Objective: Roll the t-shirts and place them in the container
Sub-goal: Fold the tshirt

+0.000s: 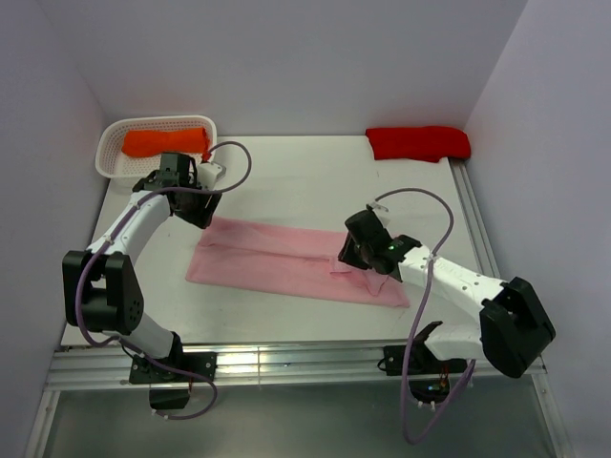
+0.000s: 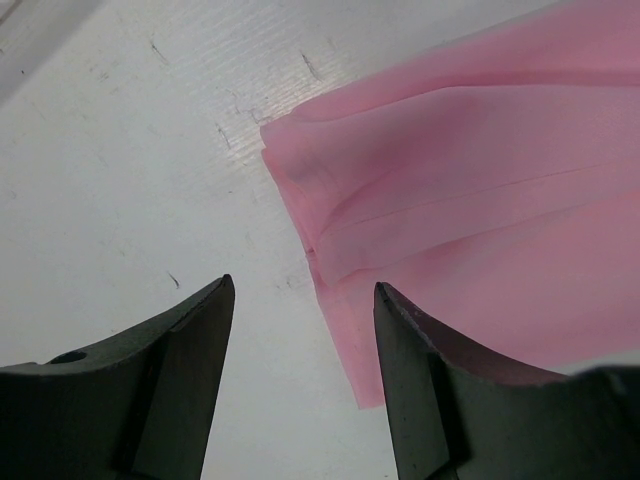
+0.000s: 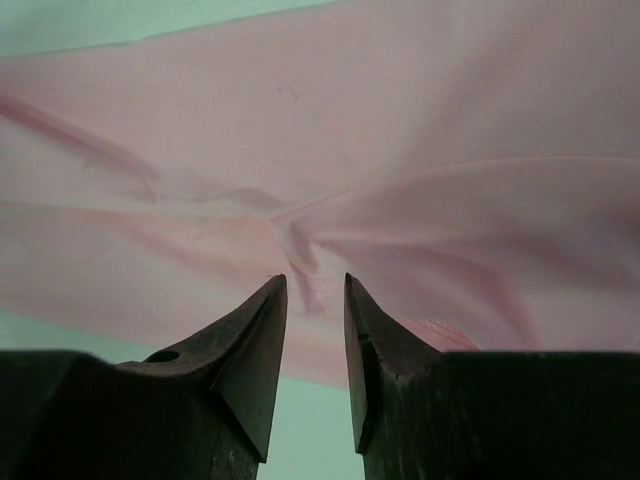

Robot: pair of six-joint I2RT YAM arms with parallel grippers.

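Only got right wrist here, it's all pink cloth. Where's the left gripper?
Observer: Left gripper is open at the far-left corner of the pink shirt, with nothing between its fingers.
Operator: How's the shirt lying?
Observer: Folded into a long strip, running left to right across the table.
Operator: Other shirts?
Observer: Orange shirt is in the basket at the far left; red shirt is at the far right corner.
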